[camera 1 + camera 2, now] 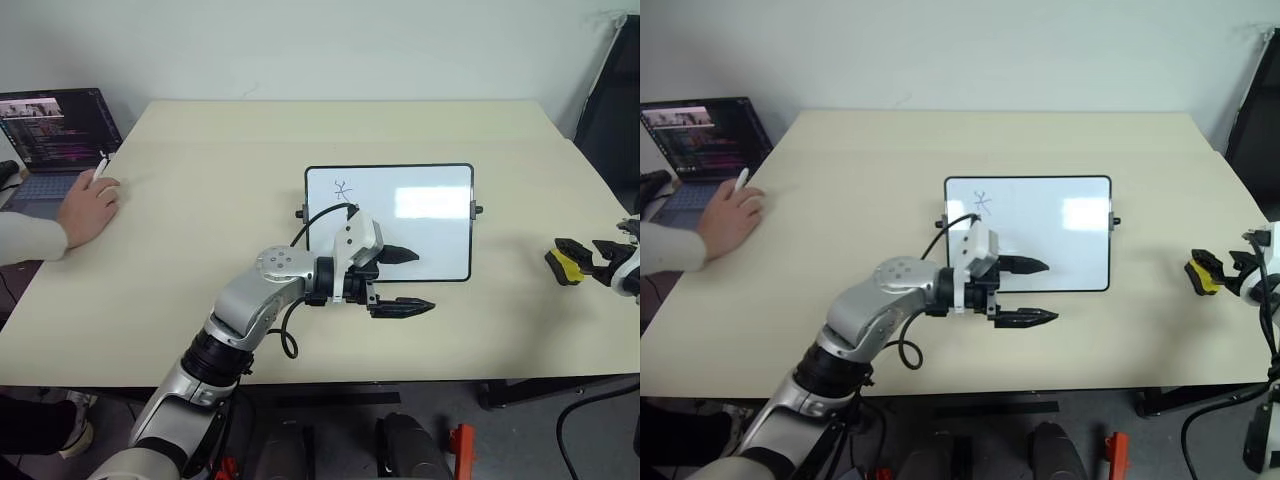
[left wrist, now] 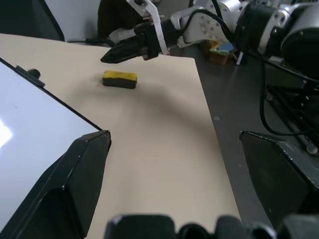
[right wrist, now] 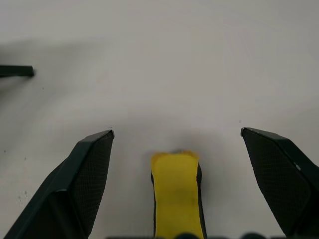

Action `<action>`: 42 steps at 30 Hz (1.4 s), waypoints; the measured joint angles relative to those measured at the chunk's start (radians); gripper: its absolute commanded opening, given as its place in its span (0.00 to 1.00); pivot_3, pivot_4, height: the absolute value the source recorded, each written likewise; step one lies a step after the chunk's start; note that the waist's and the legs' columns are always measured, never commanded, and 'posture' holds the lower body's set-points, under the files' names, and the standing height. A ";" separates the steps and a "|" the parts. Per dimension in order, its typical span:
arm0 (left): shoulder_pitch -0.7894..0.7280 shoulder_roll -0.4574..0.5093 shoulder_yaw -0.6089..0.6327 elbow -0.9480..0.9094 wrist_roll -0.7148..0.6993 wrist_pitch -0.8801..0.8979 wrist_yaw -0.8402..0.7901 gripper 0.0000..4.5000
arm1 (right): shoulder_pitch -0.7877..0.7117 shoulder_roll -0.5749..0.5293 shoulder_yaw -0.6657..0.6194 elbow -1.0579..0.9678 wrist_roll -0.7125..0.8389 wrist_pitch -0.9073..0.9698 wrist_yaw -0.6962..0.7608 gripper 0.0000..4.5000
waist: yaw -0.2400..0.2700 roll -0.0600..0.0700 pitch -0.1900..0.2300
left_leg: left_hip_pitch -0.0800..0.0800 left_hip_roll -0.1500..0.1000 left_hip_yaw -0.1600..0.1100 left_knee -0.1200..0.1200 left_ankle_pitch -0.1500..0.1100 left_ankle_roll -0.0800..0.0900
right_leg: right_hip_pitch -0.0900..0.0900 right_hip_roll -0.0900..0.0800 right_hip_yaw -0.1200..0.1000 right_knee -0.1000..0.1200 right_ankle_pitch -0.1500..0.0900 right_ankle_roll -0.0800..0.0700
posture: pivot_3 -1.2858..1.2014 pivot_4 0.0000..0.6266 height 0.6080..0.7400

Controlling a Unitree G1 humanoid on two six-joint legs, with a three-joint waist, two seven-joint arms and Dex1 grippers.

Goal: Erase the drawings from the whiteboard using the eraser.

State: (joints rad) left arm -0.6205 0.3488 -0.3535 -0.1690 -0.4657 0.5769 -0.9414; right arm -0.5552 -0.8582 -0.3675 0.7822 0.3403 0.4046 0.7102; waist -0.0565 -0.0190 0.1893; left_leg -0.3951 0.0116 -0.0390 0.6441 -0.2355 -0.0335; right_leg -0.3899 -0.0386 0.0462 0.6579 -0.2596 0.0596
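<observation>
Whiteboard still has a scribble on it, eraser's parked off to the right.

Far left there's a laptop (image 1: 55, 140) and a person's hand (image 1: 90, 208) holding a white pen on the beige table (image 1: 200, 170). Then the left gripper (image 1: 408, 280) hangs at the whiteboard's (image 1: 420, 225) near-left corner, fingers wide apart, nothing in them. One small dark drawing (image 1: 343, 190) sits near the board's far-left corner; the rest of it looks blank. Way over by the right edge, the yellow eraser (image 1: 563, 266) lies flat on the table, between the right gripper's (image 3: 177, 142) spread fingers, which aren't touching it.
</observation>
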 measured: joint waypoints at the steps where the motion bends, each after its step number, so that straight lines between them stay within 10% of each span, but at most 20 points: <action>1: 0.003 0.001 0.002 -0.001 0.000 0.000 -0.003 1.00 | -0.014 -0.002 0.007 0.029 -0.008 -0.004 0.015 0.99 | 0.000 0.000 0.000 | 0.000 0.000 0.000 0.000 0.000 0.000 | 0.000 0.000 0.000 0.000 0.000 0.000 | 0.52 0.24 1.00; 15: 0.033 0.006 0.012 -0.048 0.000 0.022 0.018 1.00 | -0.073 -0.006 0.059 0.255 -0.097 -0.115 0.071 0.99 | 0.003 0.000 0.000 | -0.001 0.000 0.000 0.000 0.000 0.000 | 0.000 0.000 0.000 0.000 0.000 0.000 | 0.52 0.24 1.00; 26: 0.042 0.002 0.012 -0.057 0.000 0.028 0.036 1.00 | -0.086 -0.004 0.075 0.292 -0.132 -0.146 0.063 0.25 | 0.003 0.000 0.000 | 0.000 0.000 0.000 0.000 0.000 0.000 | 0.000 0.000 0.000 0.000 0.000 0.000 | 0.52 0.24 1.00; 32: 0.048 0.006 0.018 -0.057 0.000 0.028 0.037 1.00 | -0.082 -0.001 0.068 0.274 -0.121 -0.156 0.050 0.24 | 0.002 0.000 0.000 | 0.000 0.000 0.000 0.000 0.000 0.000 | 0.000 0.000 0.000 0.000 0.000 0.000 | 0.52 0.24 1.00; 42: 0.034 0.142 0.183 0.136 0.067 -0.069 0.041 1.00 | -0.051 0.031 0.035 -0.761 0.156 0.150 0.042 0.24 | -0.005 0.006 0.001 | 0.001 0.001 -0.002 0.000 0.000 0.000 | -0.001 0.001 -0.001 0.002 -0.003 0.005 | 0.52 0.24 1.00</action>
State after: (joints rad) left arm -0.5867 0.4912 -0.1700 -0.0328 -0.3984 0.5075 -0.9009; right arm -0.6065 -0.8276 -0.3323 0.0210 0.4965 0.5545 0.7522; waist -0.0616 -0.0132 0.1903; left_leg -0.3940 0.0127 -0.0409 0.6442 -0.2355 -0.0336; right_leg -0.3905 -0.0374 0.0456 0.6604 -0.2624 0.0643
